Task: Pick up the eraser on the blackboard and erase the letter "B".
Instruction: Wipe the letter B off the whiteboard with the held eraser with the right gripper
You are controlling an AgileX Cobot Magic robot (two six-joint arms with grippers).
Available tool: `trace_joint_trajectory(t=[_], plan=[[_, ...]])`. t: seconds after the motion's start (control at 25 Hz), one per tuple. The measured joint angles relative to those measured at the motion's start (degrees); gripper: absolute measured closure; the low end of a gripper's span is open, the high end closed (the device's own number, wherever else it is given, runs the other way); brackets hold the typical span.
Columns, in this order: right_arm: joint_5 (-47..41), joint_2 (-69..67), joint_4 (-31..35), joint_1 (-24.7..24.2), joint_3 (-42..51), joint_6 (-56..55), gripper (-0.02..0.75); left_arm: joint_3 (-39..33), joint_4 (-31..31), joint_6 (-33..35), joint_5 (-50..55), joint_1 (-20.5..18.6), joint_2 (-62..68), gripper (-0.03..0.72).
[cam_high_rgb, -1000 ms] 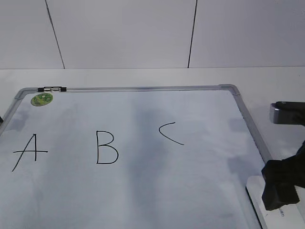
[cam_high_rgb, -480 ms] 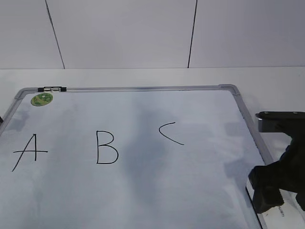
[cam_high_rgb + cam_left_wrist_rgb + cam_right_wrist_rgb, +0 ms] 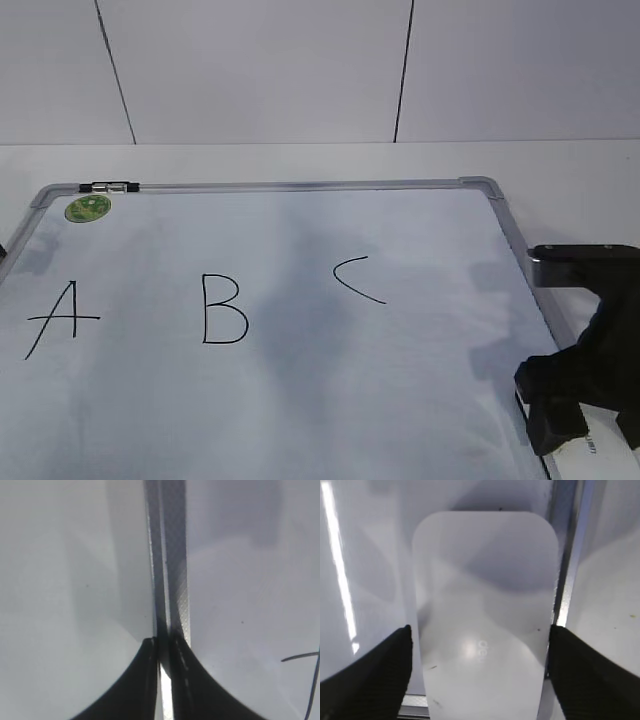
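The blackboard (image 3: 400, 380) is a white board in a grey frame lying flat on the table. The letter "B" (image 3: 224, 310) is drawn in black at its centre-left. The white eraser (image 3: 485, 595) lies on the board's near right corner, beside the frame; only a sliver of the eraser (image 3: 598, 452) shows in the exterior view. My right gripper (image 3: 480, 636) is open, with one black finger close to each long side of the eraser. The right gripper (image 3: 590, 420) hangs low over that corner. My left gripper (image 3: 163, 643) is shut and empty above the board's left frame rail (image 3: 170, 555).
An "A" (image 3: 62, 318) is drawn left of the B and a "C" (image 3: 357, 278) right of it. A green sticker (image 3: 88, 208) and a clip (image 3: 112, 187) sit at the far left corner. White table surrounds the board; a wall stands behind.
The right gripper has moved left and down over the eraser, covering most of it in the exterior view. The letters and the board have not moved.
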State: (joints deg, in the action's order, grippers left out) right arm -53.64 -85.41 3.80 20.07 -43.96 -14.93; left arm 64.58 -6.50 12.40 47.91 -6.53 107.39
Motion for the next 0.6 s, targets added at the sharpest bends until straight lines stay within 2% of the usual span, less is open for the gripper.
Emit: trace_joint_trajectory(t=[0.6], plan=[[-0.3, -2.6, 0.0, 0.0, 0.0, 0.0, 0.152, 0.0, 0.0, 0.0, 0.0, 0.0, 0.0, 0.651]])
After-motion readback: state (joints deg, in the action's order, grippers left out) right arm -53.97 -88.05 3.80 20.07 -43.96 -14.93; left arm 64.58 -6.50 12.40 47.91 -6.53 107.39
